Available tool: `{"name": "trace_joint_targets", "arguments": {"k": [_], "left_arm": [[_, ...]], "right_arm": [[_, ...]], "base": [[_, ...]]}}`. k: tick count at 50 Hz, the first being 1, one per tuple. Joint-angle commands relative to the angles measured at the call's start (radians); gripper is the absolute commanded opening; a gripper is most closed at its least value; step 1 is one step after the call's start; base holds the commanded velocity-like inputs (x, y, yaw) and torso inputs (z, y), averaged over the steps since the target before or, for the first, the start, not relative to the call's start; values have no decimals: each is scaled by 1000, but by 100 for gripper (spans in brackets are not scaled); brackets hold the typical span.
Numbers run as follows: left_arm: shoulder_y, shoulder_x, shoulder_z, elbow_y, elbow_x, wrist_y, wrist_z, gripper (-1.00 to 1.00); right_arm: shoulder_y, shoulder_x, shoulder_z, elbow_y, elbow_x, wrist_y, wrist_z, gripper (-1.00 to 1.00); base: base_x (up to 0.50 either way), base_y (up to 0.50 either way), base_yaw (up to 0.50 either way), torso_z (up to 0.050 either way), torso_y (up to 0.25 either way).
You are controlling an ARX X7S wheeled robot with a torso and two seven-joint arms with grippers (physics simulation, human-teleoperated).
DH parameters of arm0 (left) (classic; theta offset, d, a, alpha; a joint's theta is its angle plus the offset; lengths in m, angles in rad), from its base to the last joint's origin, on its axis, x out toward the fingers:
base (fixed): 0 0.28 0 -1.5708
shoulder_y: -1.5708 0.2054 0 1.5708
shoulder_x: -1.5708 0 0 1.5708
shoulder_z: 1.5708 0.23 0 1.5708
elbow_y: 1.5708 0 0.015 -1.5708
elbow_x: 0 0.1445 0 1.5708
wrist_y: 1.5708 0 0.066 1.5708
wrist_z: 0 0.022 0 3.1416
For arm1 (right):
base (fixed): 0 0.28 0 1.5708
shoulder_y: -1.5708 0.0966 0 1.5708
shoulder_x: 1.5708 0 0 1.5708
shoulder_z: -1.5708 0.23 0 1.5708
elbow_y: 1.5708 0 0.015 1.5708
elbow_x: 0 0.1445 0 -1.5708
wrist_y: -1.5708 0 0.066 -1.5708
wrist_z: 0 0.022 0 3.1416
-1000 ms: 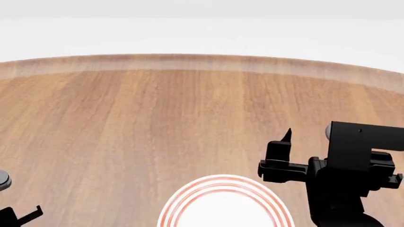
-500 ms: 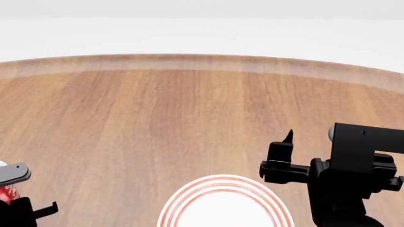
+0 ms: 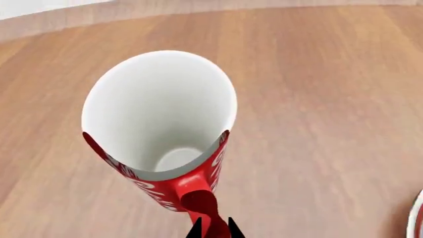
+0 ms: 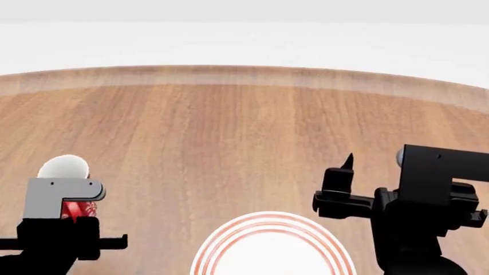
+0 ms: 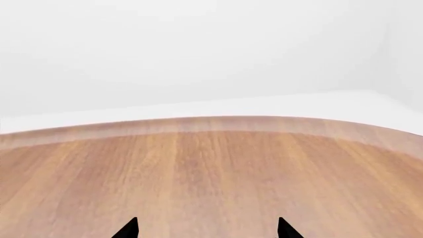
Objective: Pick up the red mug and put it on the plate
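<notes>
The red mug (image 3: 158,144), red with a white floral pattern and white inside, hangs from my left gripper (image 3: 215,229), whose jaws are shut on its red handle. In the head view the mug (image 4: 73,206) shows at the left, mostly hidden behind the left gripper (image 4: 65,226), with its white mouth above. The plate (image 4: 273,247), white with red rings, lies at the near middle, cut by the lower edge; its rim shows in the left wrist view (image 3: 416,218). My right gripper (image 4: 345,189) is open and empty, just right of the plate; its tips show in its wrist view (image 5: 206,229).
The round wooden table (image 4: 229,132) stretches ahead to a curved far edge, with a white floor beyond it. No other mugs are in view.
My left gripper has risen into the head view from the lower left, carrying the red mug up and to the right. The right arm has hardly moved.
</notes>
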Motion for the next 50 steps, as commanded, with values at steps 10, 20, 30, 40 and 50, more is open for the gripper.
{"name": "trace_joint_targets", "arguments": {"k": [10,20,30,40,50], "left_arm": [[-28,42,168,21,2,13,104,-100],[-19,54,240,75,-6,4,144,-100],[8,69,318,110,-12,12,184,-100],[13,82,380,127,-20,8,212,-100],[9,95,454,103,-27,33,263,-100]], "right_arm": [[12,0,0,-15,15,15,14,100],[16,-2,-8,-3,14,7,18,100],[20,3,-7,-8,21,14,21,100],[21,3,-6,-19,30,21,27,100],[17,6,-3,-20,36,15,28,100]], "base": [[0,0,0,0,0],[0,0,0,0,0],[0,0,0,0,0],[0,0,0,0,0],[0,0,0,0,0]]}}
